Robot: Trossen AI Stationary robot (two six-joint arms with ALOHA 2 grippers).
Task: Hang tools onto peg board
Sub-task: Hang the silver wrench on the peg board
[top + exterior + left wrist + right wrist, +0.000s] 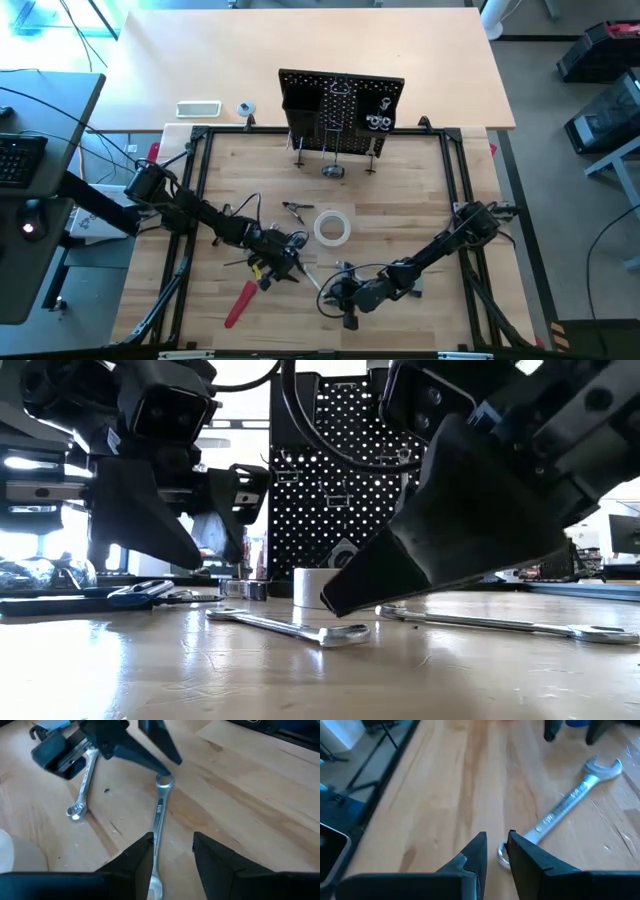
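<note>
Figure. Both arms worked low over the near part of the wooden counter (400,190), well in front of the peg board (341,108), which I take as the landmark. The peg board stood upright at the counter's far edge, already carrying a few items on its hooks; what they were I could not tell.

My left hand (172,851) hung over one silver wrench (159,815) with its fingers (137,857) parted to either side of the shaft, touching nothing that I could see; I judged it placed so as to close across the narrow shaft rather than the broad head. My right hand (497,851) held its fingers narrowly apart just at the ring end of the same wrench (570,797), empty, apparently lined up on that end. The wrench lay flat, with a second wrench (82,785) near it.

Nearer the peg board lay the white tape roll (332,228) and the pliers (296,210); the red-handled tool (240,303) lay farthest from the board, on the left arm's side.

The counter was pale planked wood within a black frame, glossy in the low view. Beyond the peg board sat a second, lighter table (200,50); desks and equipment flanked the rig.
</note>
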